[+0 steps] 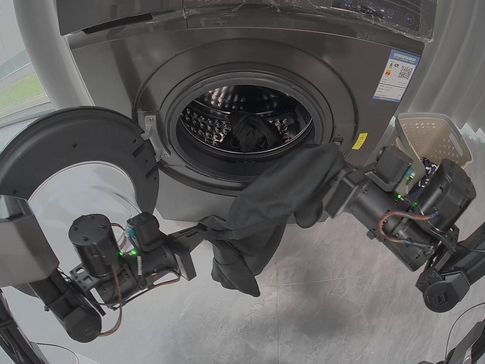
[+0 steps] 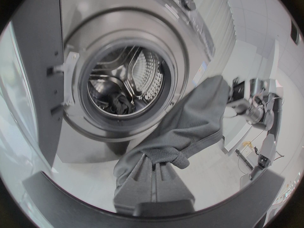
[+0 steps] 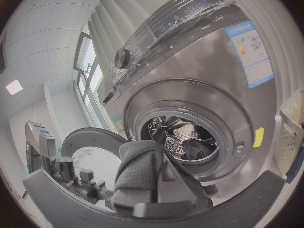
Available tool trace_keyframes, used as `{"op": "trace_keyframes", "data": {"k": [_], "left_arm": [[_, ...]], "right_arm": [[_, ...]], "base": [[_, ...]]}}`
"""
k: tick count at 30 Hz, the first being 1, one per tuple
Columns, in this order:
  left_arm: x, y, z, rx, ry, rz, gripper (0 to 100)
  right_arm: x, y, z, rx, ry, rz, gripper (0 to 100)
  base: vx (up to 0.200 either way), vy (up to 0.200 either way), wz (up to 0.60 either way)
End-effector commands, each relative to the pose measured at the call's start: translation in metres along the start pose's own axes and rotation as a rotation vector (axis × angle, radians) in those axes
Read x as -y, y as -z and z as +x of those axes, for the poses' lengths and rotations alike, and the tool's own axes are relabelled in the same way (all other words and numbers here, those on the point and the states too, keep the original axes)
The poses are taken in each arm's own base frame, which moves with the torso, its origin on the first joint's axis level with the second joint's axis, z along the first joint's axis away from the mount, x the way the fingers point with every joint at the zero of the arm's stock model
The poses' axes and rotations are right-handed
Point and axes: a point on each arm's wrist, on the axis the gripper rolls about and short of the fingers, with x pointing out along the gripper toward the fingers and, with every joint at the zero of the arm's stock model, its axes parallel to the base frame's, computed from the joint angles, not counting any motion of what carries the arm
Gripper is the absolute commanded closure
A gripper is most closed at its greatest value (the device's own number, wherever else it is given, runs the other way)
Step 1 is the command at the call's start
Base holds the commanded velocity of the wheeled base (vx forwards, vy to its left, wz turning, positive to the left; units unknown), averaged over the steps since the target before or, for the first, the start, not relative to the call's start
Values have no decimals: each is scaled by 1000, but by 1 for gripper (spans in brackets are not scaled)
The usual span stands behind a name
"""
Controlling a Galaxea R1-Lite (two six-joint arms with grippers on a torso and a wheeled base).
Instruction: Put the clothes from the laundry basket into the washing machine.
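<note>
A dark grey garment (image 1: 273,198) hangs stretched between my two grippers in front of the washing machine (image 1: 242,77). My left gripper (image 1: 202,231) is shut on its lower end, seen up close as bunched cloth (image 2: 167,155). My right gripper (image 1: 336,178) is shut on its upper end, beside the drum opening's lower right rim; the cloth (image 3: 139,165) drapes over its fingers. Another dark piece of clothing (image 1: 250,130) lies inside the drum. The beige laundry basket (image 1: 434,137) stands at the right of the machine, with a dark blue item (image 1: 429,170) in it.
The machine's round door (image 1: 76,147) is swung open to the left, just above my left arm. Grey tiled floor (image 1: 328,299) lies below the garment. A curtain (image 1: 454,66) hangs behind the basket.
</note>
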Motion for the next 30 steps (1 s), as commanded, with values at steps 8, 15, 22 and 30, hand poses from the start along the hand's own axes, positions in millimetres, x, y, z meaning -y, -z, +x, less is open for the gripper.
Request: {"op": "trace_keyframes", "data": {"k": [8,15,22,30], "left_arm": [[-7,-70,-37,261,8,58,100],[2,-102,-44,394,52,3,100],[2,-109,-45,424,56,-4,100],[4,-124,-47,501,10,-4,100]], "right_arm": [[15,-9,-42,-34,54,17,100],[23,-12,-45,-26,84,4,100],[30,-10,-46,-36,115,-5,100],[35,-8,-41,-32,134,-8,100]], "base": [[0,0,0],[0,0,0],[0,0,0],[0,0,0]]}}
